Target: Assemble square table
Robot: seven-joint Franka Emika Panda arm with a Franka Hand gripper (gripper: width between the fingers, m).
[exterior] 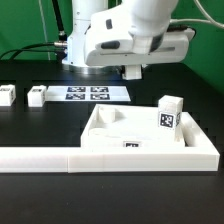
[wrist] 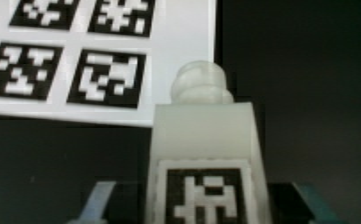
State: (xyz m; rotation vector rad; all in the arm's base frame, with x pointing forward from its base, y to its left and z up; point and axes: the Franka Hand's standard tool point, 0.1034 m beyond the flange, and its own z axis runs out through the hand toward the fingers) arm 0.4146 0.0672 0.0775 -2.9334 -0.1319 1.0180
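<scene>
The gripper has its jaws clamped on a white leg, a finger against either side. Its long axis runs straight out from the jaws, rounded peg leading, over bare black table just beside the marker board. The square slab lies nearby, well apart from the held leg, with a second leg upright at its corner

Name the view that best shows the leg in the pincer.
The wrist view: the leg fills it, tag and threaded tip clear, held by the pincer. The exterior view shows mostly the white pincer; only a little of the leg can be made out, just below the jaws.
</scene>
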